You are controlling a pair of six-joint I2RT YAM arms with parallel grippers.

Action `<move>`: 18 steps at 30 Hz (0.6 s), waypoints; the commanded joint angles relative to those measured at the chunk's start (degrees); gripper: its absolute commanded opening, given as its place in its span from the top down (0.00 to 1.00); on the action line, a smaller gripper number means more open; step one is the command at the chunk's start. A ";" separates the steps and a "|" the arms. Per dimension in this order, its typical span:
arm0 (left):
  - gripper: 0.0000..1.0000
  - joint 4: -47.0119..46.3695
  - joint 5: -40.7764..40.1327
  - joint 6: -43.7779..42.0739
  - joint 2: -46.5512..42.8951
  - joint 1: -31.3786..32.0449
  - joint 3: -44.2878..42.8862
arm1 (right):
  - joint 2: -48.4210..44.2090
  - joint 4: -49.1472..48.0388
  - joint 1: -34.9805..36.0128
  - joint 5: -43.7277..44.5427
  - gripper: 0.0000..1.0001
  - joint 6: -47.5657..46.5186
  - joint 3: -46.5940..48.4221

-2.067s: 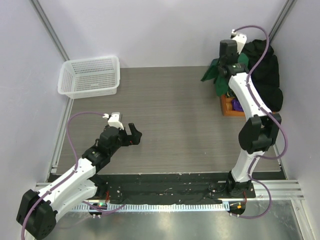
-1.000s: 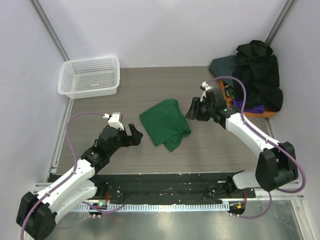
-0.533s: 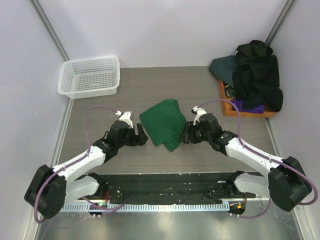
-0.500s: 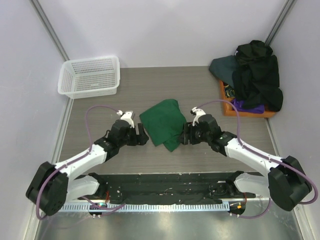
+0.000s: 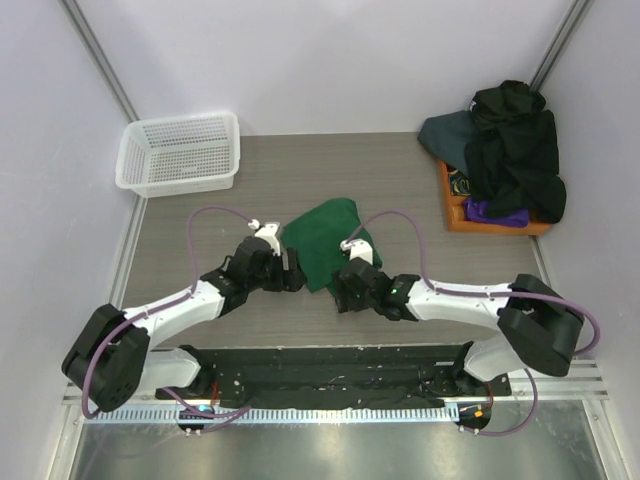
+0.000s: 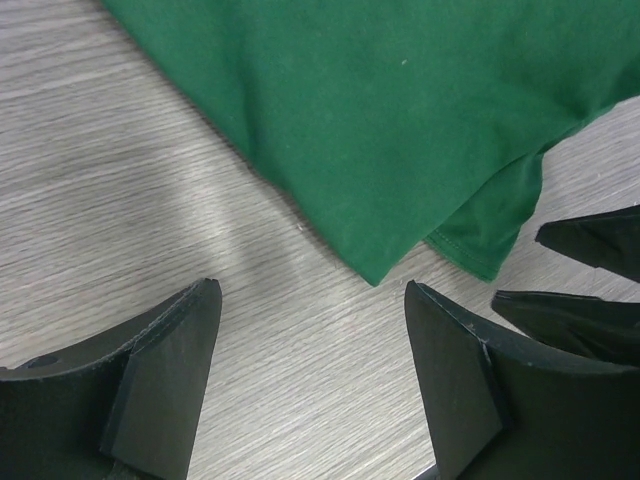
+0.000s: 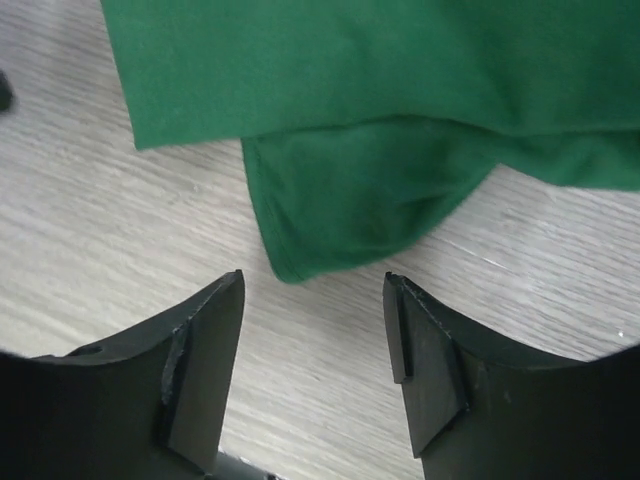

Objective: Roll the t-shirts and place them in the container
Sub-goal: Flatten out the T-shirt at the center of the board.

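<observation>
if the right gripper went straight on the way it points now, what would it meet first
Most likely the green t-shirt, its folded corner just ahead of the right gripper. Height is unclear, so it might brush the table first.

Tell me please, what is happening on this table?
A crumpled green t-shirt lies in the middle of the table. The robot's left claw and right claw are both open, low at the shirt's near edge, gripping nothing yet. More shirts are piled on an orange tray at far right.
</observation>
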State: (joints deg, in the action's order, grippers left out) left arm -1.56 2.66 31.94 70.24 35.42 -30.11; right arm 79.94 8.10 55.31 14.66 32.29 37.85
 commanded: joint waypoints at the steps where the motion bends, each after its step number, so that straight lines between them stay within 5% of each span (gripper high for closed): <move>1: 0.22 -2.66 0.07 -1.36 1.30 0.97 -2.67 | 3.11 -0.36 2.87 11.00 0.37 2.51 4.78; 7: 0.22 -2.31 -0.11 -1.45 2.62 1.41 -3.38 | 7.77 -0.02 3.23 14.00 0.50 1.63 7.24; 9: 0.22 -2.30 -0.11 -1.45 3.68 1.58 -3.90 | 8.30 0.34 3.23 14.17 0.64 1.28 7.51; 18: 0.28 -1.16 -0.90 -1.09 10.17 2.81 -7.24 | 5.58 -1.85 3.58 11.63 0.80 1.37 3.64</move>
State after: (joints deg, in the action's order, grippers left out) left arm -1.52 2.57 31.05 77.93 37.54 -34.13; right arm 87.42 8.56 58.43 25.34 33.15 42.50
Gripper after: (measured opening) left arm 0.739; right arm 0.242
